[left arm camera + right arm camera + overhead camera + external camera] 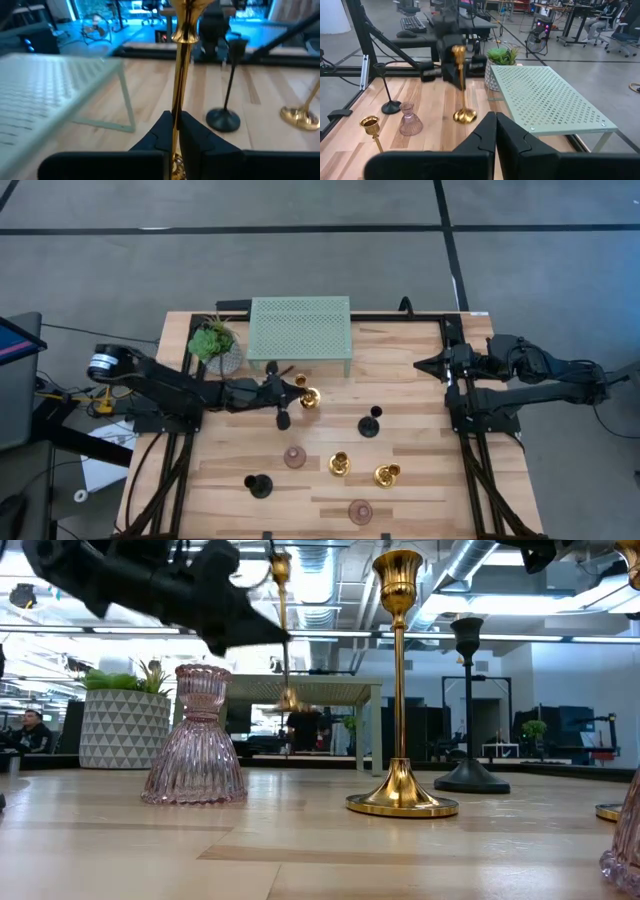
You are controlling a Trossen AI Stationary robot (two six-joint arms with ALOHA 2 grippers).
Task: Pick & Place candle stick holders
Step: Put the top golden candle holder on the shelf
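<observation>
My left gripper (290,392) is shut on a gold candle stick holder (308,398) in front of the green rack; the holder also shows in the right wrist view (461,85). On the table stand two more gold holders (340,465) (387,475), two black ones (370,425) (258,485) and two pink ones (294,457) (360,510), each on its round base. My right gripper (425,365) waits shut at the table's right edge, holding nothing. My left gripper pinches the gold holder's thin stem (176,107), about halfway up, between its two fingers (192,132). The fingers come level from the table's left and lie across the stem. The holder stands nearly upright in the hold, its round base (464,116) lifted clear of the table.
A green perforated rack (300,335) stands at the far middle of the table, a potted plant (215,345) to its left. Bare wood lies between the rack and the right arm. In the low view a person (30,730) sits far off in the room.
</observation>
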